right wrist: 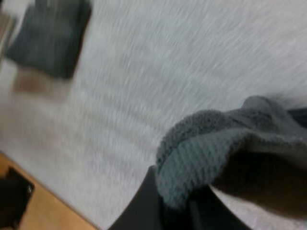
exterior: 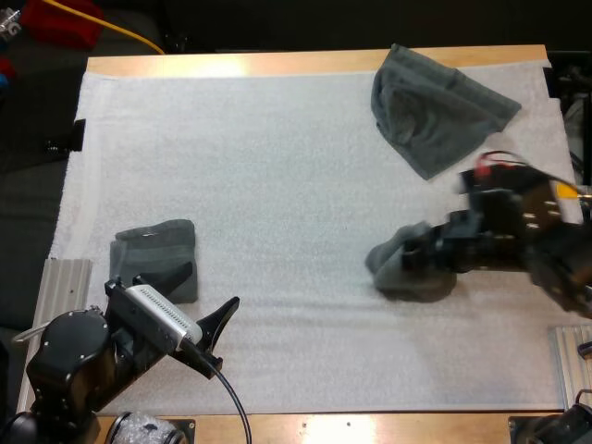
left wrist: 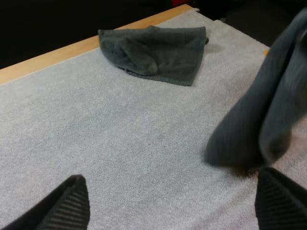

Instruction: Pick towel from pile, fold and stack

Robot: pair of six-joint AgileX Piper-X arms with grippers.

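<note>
- Towel (exterior: 405,268) is hanging bunched from the right gripper (exterior: 433,257), well up over the right-centre of the mat (exterior: 277,166). I cannot tell if its lower end is touching.
- Right fingers are clamping on a thick fold of it, terry pile bulging over them in the right wrist view.
- Judging it light, limp, grippy and not fragile, so it will be sagging and swinging rather than keeping shape.
- A bunch grab is giving no clean edge. For folding I'd be taking a corner or hem, one per gripper.
- Left gripper (exterior: 202,298) is sitting near-left, fingers standing apart and clear, facing the hanging towel.
- Folded stack (exterior: 155,257) is lying just beyond it, and the crumpled towel (exterior: 435,106) is lying far right, near the far edge of the table (exterior: 277,63).
- Bare mat between them is leaving good room for spreading, but I'd be minding the stack and that edge.
</note>
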